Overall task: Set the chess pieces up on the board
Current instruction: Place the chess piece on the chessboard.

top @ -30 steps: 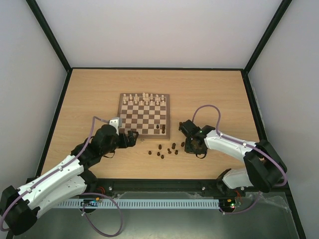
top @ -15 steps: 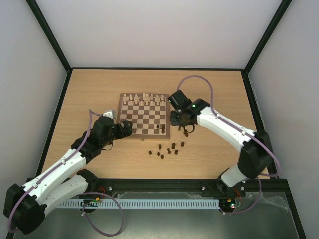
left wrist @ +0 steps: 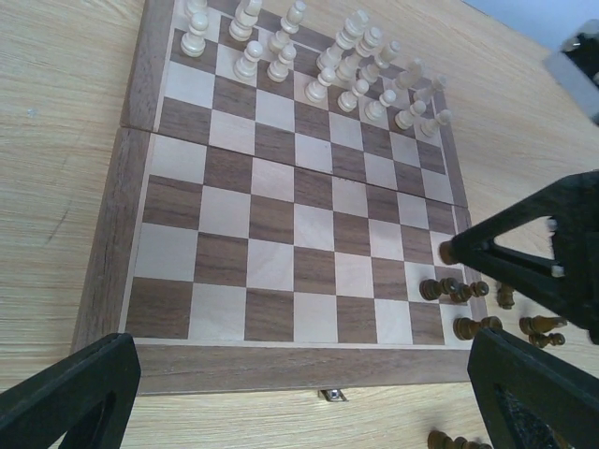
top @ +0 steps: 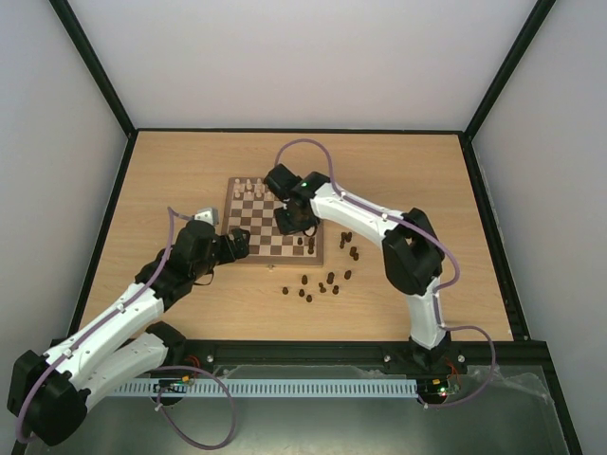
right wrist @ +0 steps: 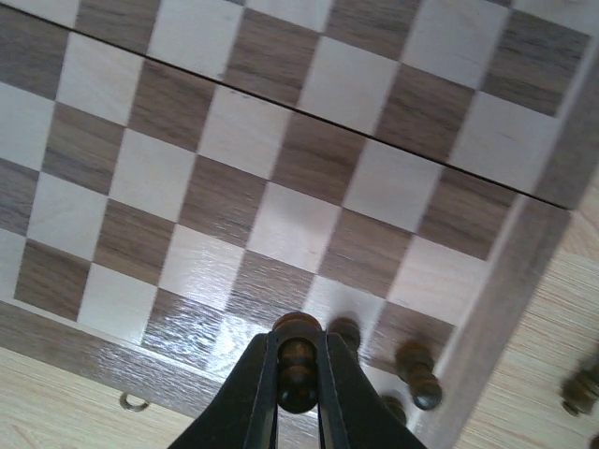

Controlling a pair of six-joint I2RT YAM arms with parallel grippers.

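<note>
My right gripper (right wrist: 299, 344) is clamped on a dark piece (right wrist: 298, 372) over the board (right wrist: 281, 159).
Next I must lower it squarely; left gripper (left wrist: 304, 360) gapes wide.

Layout: board (top: 254, 237) mid-table (top: 171, 171). Opposing chessmen (top: 248, 188) along its two far rows. A few chess pieces (top: 305, 245) on the near right corner squares, exact count unclear; others on the table before that corner and just right of the board. Right gripper (top: 287, 225) above the board's right half, one piece (right wrist: 297, 374) between its fingers. Left gripper (top: 239, 245) at the near left corner.
</note>
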